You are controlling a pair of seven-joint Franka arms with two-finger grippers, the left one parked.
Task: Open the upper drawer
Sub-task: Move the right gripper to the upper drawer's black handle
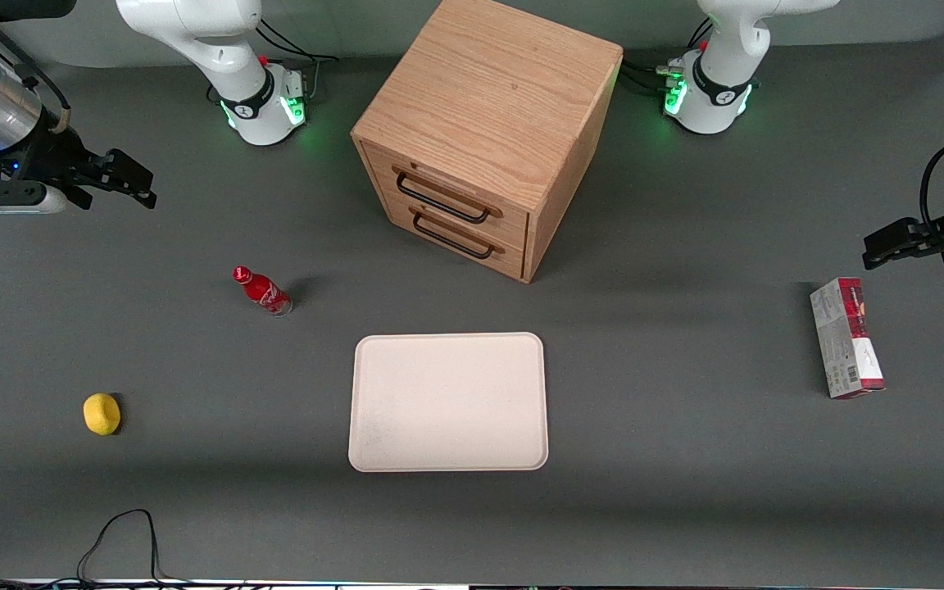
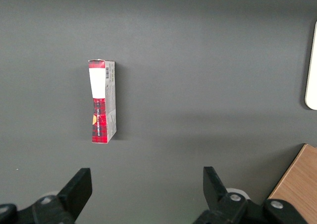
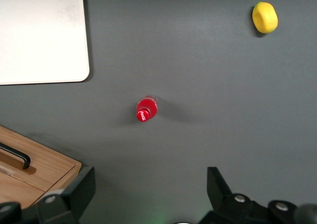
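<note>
The wooden cabinet (image 1: 488,90) stands at the middle of the table, farther from the front camera than the tray. Its upper drawer (image 1: 447,190) is closed, with its black wire handle (image 1: 439,199) above the identical lower drawer (image 1: 457,236). My gripper (image 1: 142,187) hangs open and empty above the table toward the working arm's end, well apart from the cabinet. In the right wrist view the gripper (image 3: 150,177) has its fingers wide apart over bare table. A corner of the cabinet (image 3: 44,167) with part of a black handle (image 3: 15,154) shows there; I cannot tell which drawer's.
A red bottle (image 1: 261,290) stands between my gripper and the cabinet, also in the right wrist view (image 3: 147,109). A yellow lemon (image 1: 102,413) lies nearer the front camera. A cream tray (image 1: 447,401) lies in front of the cabinet. A red-and-white box (image 1: 846,338) lies toward the parked arm's end.
</note>
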